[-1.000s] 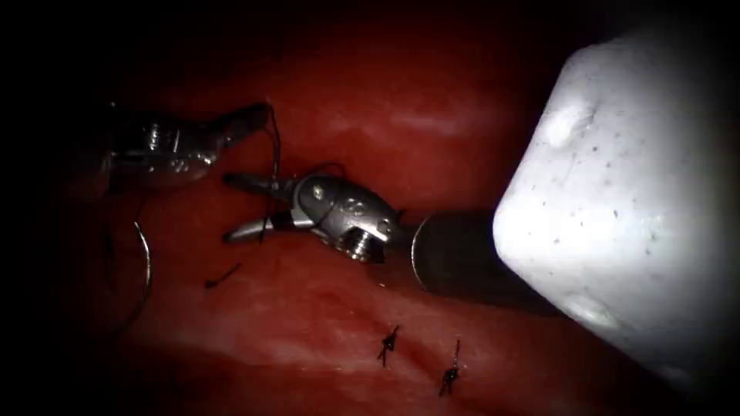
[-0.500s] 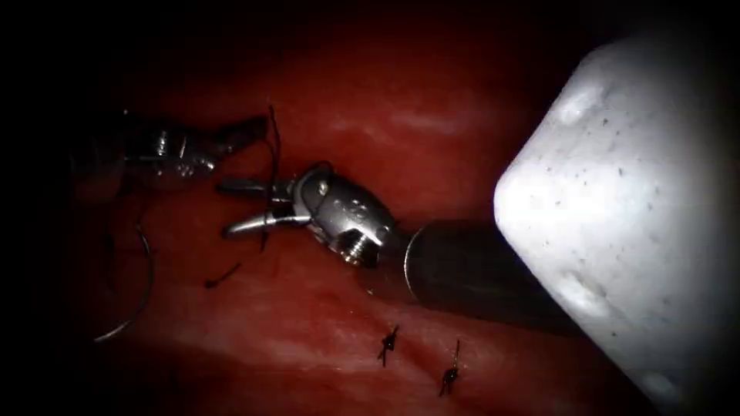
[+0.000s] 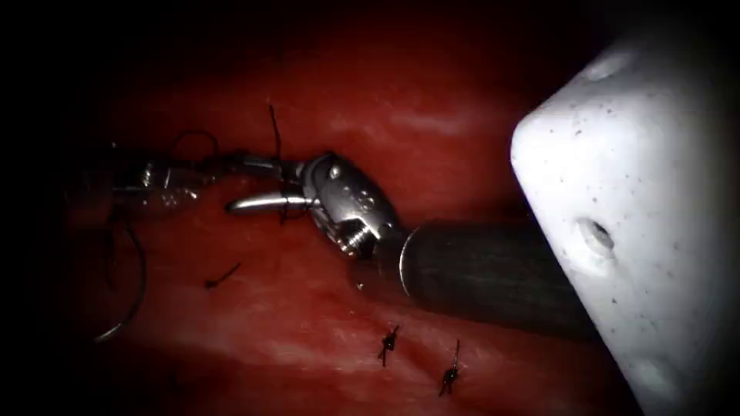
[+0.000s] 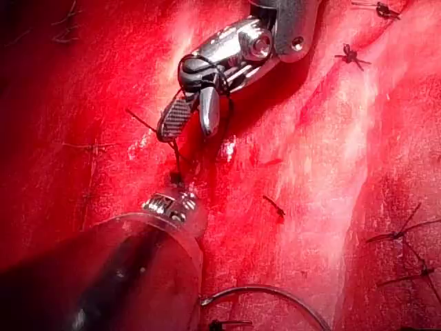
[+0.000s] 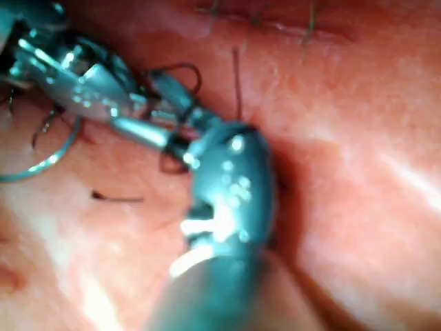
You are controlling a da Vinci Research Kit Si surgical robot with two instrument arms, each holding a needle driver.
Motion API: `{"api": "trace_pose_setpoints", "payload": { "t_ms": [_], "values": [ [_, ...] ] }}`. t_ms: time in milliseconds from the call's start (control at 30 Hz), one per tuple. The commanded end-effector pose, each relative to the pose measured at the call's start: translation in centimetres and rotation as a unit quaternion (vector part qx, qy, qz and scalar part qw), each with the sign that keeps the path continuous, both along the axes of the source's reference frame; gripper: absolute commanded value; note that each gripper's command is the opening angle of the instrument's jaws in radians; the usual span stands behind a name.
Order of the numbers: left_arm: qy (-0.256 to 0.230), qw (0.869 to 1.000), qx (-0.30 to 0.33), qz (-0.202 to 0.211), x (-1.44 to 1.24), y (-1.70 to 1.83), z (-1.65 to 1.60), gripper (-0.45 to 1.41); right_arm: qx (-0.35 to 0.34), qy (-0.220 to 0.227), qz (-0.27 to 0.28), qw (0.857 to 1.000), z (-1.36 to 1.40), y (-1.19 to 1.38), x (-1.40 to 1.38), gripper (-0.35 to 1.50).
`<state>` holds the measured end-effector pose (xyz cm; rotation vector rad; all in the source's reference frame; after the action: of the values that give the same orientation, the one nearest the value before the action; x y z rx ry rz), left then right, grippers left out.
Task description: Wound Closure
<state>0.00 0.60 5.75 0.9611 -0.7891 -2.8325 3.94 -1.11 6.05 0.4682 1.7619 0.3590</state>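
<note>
My right tool (image 3: 235, 183) comes in from the right with its jaws open over the tissue (image 3: 432, 154), and dark thread (image 3: 284, 202) is looped round them. The same open jaws (image 4: 187, 132) carry the loop in the left wrist view. My left tool (image 3: 223, 163) reaches in from the left, its tip close to the right tool's upper jaw and shut on the thread (image 4: 176, 162). A free thread end (image 3: 274, 123) sticks up behind the jaws. The curved needle (image 3: 139, 285) lies loose on the tissue left of the cut, held by neither tool; its arc (image 4: 275, 293) also shows.
Two tied stitches (image 3: 388, 344) (image 3: 449, 375) sit along the cut below the right tool's shaft (image 3: 478, 273). A short cut piece of thread (image 3: 222, 276) lies on the tissue between the needle and the stitches. Red fluid wets the tissue.
The left tool has come down and a little leftward until its tip meets the right tool's jaws. The right tool has lifted slightly and its jaws stand closer together. The needle has shifted a little to the left.
</note>
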Motion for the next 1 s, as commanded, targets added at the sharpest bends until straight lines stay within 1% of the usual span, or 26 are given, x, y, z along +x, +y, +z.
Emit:
{"api": "trace_pose_setpoints", "payload": {
  "t_ms": [33, 100, 167, 467, 800, 1000],
  "values": [
    [-0.001, 1.0, 0.0, -0.001, -0.04, -0.04, 0.04, -0.45, 0.002, -0.001, 0.001, 1.0, 0.05, -0.07, 0.08, 0.64],
    [0.0, 1.0, -0.002, -0.001, -0.03, -0.12, 0.0, -0.45, 0.003, -0.005, 0.005, 1.0, 0.06, -0.06, 0.09, 0.73],
    [-0.002, 1.0, -0.001, -0.001, 0.01, -0.21, -0.05, -0.45, 0.004, -0.01, 0.01, 1.0, 0.07, -0.05, 0.1, 0.76],
    [0.0, 1.0, -0.001, 0.002, 0.15, -0.55, -0.39, -0.45, 0.011, -0.037, 0.037, 0.999, 0.15, 0.02, 0.06, 0.76],
    [0.001, 1.0, 0.001, -0.002, 0.06, -0.97, -0.96, -0.45, 0.013, -0.07, 0.069, 0.995, 0.22, 0.02, 0.04, 0.74],
    [0.0, 1.0, 0.0, 0.002, 0.02, -1.09, -1.16, -0.45, 0.012, -0.079, 0.079, 0.994, 0.24, -0.03, 0.12, 0.74]
  ]
}}
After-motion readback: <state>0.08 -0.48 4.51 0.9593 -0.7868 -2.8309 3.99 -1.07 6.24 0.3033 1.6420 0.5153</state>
